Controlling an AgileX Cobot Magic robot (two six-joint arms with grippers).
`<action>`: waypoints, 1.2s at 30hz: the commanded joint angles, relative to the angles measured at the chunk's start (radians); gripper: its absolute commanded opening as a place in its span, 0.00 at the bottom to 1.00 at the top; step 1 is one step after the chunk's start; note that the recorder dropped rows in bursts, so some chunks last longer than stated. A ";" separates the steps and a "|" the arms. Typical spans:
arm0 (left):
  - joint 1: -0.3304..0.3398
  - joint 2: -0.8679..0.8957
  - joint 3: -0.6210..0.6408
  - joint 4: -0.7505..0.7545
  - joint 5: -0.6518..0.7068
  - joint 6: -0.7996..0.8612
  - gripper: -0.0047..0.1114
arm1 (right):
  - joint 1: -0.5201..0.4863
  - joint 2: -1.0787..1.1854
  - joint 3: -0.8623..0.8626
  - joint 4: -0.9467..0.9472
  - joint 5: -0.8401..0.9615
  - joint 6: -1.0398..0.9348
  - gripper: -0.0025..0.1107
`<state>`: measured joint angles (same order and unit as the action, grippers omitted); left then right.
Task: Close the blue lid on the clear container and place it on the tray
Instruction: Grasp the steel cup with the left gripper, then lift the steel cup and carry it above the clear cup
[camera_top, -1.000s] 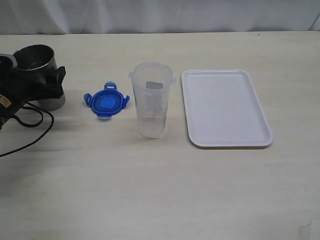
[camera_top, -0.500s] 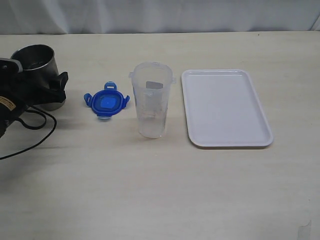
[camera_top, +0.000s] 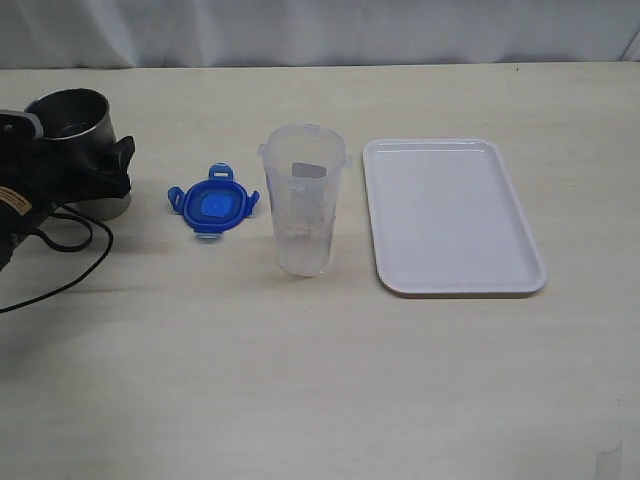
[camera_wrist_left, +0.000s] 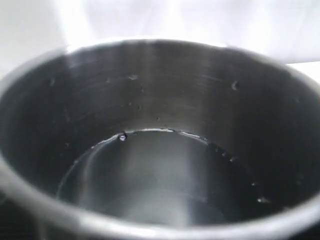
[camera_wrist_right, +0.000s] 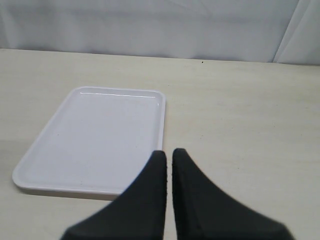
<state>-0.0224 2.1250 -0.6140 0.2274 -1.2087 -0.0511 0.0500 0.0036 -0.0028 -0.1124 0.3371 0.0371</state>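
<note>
Exterior view shows blue lid (camera_top: 213, 204) off, beside clear container (camera_top: 304, 200), tray (camera_top: 460, 288) unused; left gripper (camera_top: 75, 165) straddles steel cup (camera_top: 68, 112), grip unclear; right gripper (camera_wrist_right: 169, 165) pressed together.

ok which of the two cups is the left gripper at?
The shiny steel cup, far left in the exterior view; the left gripper is right against it. The clear container stands apart, mid-table.

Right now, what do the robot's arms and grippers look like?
The left gripper is a blocky black unit with a small tan label on its body and a thin black cable trailing from it in a loop. The right gripper shows two matte black fingers that taper to rounded tips.
</note>
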 joint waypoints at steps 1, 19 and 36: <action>0.004 0.002 -0.005 0.005 -0.012 -0.005 0.78 | -0.003 -0.004 0.003 0.003 0.002 0.001 0.06; 0.004 -0.016 -0.010 0.164 -0.012 -0.012 0.04 | -0.003 -0.004 0.003 0.003 0.002 0.001 0.06; -0.133 -0.159 -0.208 0.363 0.029 -0.234 0.04 | -0.003 -0.004 0.003 0.003 0.002 0.001 0.06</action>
<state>-0.1214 1.9851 -0.7770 0.5947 -1.1355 -0.2687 0.0500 0.0036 -0.0028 -0.1124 0.3371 0.0371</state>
